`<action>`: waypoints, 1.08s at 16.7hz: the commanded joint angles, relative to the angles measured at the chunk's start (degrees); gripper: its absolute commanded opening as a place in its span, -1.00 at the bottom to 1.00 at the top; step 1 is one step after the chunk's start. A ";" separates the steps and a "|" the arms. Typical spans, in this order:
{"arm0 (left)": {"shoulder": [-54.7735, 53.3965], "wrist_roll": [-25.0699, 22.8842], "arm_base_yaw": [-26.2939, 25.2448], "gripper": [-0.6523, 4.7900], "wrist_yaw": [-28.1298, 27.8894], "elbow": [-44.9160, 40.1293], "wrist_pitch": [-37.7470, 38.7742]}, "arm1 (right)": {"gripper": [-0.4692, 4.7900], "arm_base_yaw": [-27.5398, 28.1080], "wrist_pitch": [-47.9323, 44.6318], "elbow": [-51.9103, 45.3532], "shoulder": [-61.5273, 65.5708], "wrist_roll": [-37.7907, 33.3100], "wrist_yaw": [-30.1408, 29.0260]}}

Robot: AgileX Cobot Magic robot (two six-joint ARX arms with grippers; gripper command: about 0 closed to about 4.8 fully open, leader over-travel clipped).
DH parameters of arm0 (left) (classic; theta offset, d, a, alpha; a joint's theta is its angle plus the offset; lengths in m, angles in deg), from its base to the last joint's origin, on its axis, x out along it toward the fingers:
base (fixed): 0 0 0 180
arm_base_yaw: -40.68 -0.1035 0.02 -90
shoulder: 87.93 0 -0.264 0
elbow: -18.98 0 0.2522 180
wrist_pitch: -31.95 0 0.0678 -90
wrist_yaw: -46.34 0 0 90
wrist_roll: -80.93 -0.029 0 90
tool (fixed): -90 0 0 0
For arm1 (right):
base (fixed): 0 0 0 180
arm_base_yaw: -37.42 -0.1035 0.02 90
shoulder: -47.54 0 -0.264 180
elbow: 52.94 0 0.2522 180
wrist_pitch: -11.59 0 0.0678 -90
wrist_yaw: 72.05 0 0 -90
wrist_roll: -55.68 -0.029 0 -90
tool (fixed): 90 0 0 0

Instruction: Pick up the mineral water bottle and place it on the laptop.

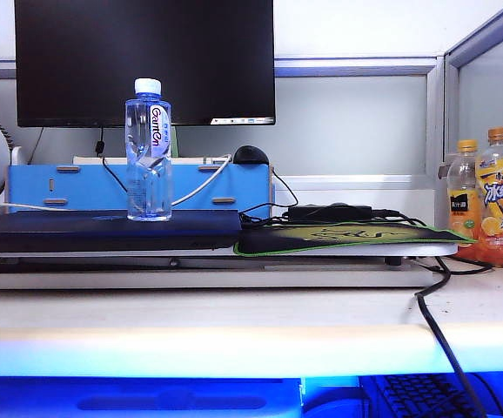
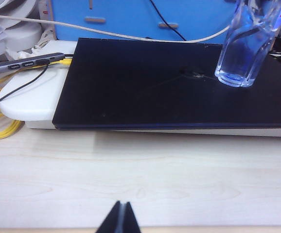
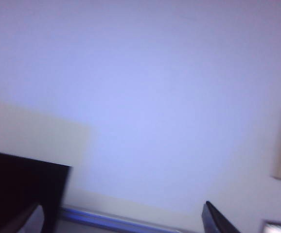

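While upright, clear ribbed bottle (image 1: 148,152), flat laptop (image 1: 103,230)

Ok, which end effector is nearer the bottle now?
Left, probably. The left end effector hangs shut over the desk in front of the laptop, where the bottle stands. The right end effector, open, faces a wall, bottle out of its view.
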 commanded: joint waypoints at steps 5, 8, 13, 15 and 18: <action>0.11 -0.04 -0.02 -0.77 0.07 0.09 -0.42 | 0.82 -0.26 6.64 0.15 -10.03 2.93 5.35; 0.11 -0.04 -0.02 -0.77 0.07 0.09 -0.44 | 0.82 -0.17 11.89 -2.78 -9.90 -0.26 3.04; 0.11 -0.04 -0.02 -0.77 0.07 0.09 -0.44 | 0.82 4.79 -3.76 -22.53 -10.73 -4.85 -4.31; 0.11 -0.04 -0.02 -0.77 0.07 0.09 -0.44 | 0.82 9.62 -8.83 -31.76 -11.56 -11.19 -5.57; 0.11 -0.04 -0.02 -0.77 0.07 0.09 -0.44 | 0.82 14.10 -10.47 -39.93 -13.44 -16.13 -6.93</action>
